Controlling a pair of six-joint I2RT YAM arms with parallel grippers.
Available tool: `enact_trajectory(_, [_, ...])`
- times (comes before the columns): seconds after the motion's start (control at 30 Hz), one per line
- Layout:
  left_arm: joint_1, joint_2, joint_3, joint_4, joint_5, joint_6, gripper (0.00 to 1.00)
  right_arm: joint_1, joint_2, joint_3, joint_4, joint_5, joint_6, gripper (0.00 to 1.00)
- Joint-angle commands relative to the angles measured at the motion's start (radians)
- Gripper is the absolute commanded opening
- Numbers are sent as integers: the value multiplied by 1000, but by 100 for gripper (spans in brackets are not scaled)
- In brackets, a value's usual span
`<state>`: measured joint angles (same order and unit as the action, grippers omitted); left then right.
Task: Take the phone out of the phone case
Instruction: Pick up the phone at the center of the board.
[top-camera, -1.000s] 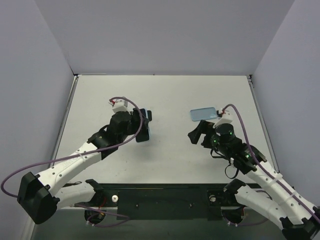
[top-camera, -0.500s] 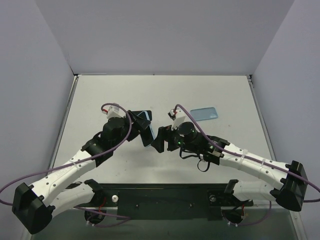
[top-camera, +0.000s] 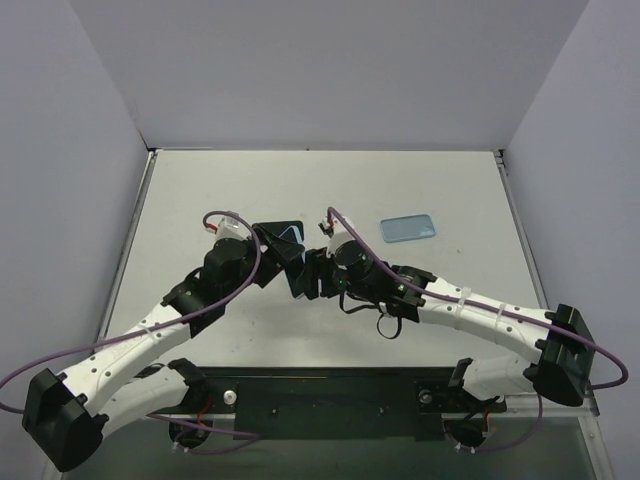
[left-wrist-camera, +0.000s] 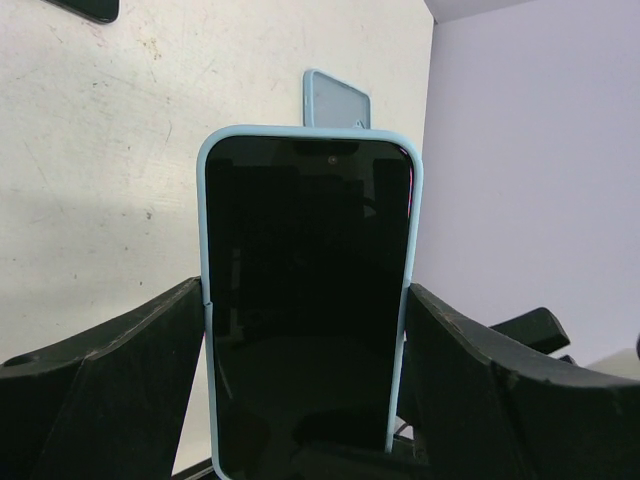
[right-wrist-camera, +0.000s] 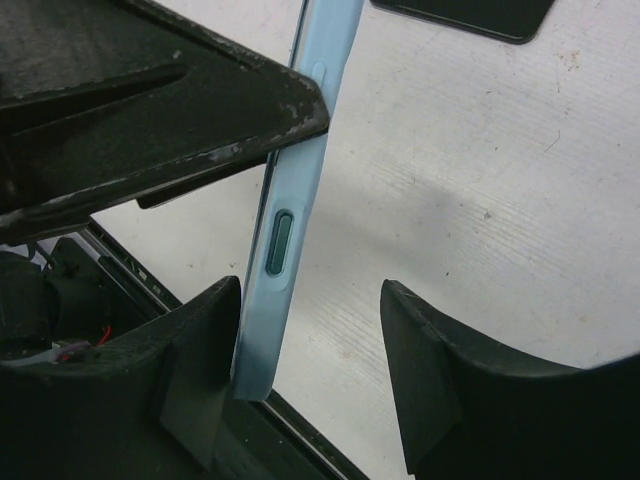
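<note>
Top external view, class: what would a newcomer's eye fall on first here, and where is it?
The two arms meet mid-table: the left pincer grips a phone in its light-blue phone case, held off the table. The right pincer is open right beside the case's end. A second light-blue case lies flat at the back right.

Two arms (top-camera: 150, 335) (top-camera: 480, 315), one cased phone (left-wrist-camera: 308, 300), one spare case (top-camera: 408, 228), one dark slab (right-wrist-camera: 470, 12).

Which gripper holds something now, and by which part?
Left gripper holds the black phone in its light-blue case by both long edges; right gripper is open.
</note>
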<state>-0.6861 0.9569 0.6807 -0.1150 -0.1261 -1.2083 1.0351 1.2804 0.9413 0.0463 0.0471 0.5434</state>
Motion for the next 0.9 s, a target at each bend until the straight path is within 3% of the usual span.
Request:
enact_trajectory(0.0, [2,-53,13,117,19,-39,0,5,45,65,33,56,-14,52])
enact_trajectory(0.2, [0,-81,11,93,16,-43,0,5,103,108,27,54,-20,38])
enact_trajectory(0.23, [-1,-78,13,92,20,-45,0,5,105,106,30,56,-19,28])
enact_trajectory(0.27, [0,-75,14,95,34,-45,0,5,103,102,42,50,-19,9])
enact_trajectory(0.3, [0,-72,14,100,48,-49,0,5,90,97,49,50,-16,0])
enact_trajectory(0.33, [2,-72,14,100,74,-42,0,3,79,77,62,51,-5,0])
enact_trajectory(0.37, [3,-70,19,136,85,-24,9,-1,54,67,85,42,-2,0])
enact_trajectory(0.47, [3,-86,25,188,126,45,84,-39,-7,-10,150,-38,59,0])
enact_trajectory(0.7, [7,-178,-35,325,171,136,86,-165,-240,-246,384,-219,254,0])
enact_trajectory(0.87, [20,-201,-61,417,246,182,87,-201,-386,-305,388,-282,289,0])
